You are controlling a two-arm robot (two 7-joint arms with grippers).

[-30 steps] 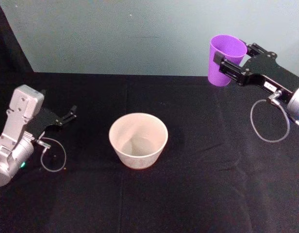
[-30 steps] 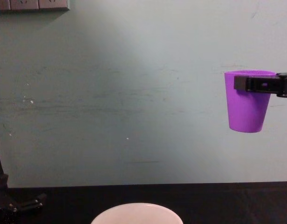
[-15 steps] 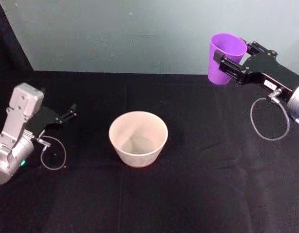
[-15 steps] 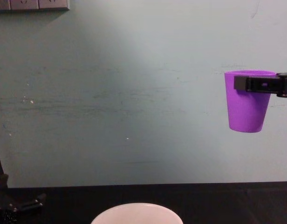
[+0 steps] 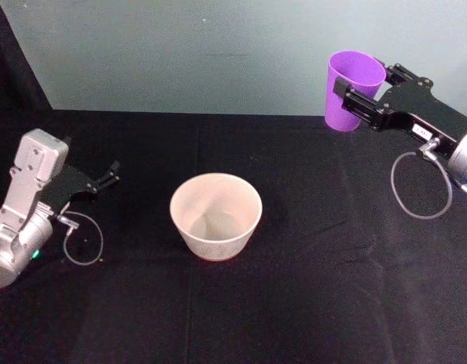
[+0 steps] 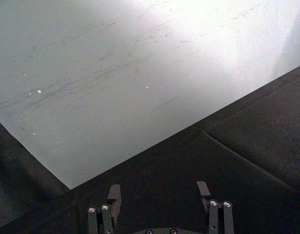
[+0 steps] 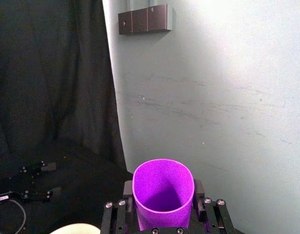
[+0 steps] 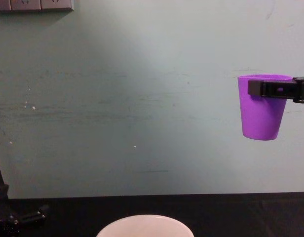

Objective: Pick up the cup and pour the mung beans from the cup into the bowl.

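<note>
Right gripper [image 5: 362,89] holds the upright cup [image 5: 342,114] aloft between its fingers; left gripper [image 5: 111,174] rests, fingers wide

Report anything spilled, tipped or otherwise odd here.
Nothing spilled or tipped. The right hand holds the cup upright, raised to the right of the bowl, which sits upright on the table. One oddity: the cup's inside looks plain purple, no beans visible. The left hand is open at the left.
</note>
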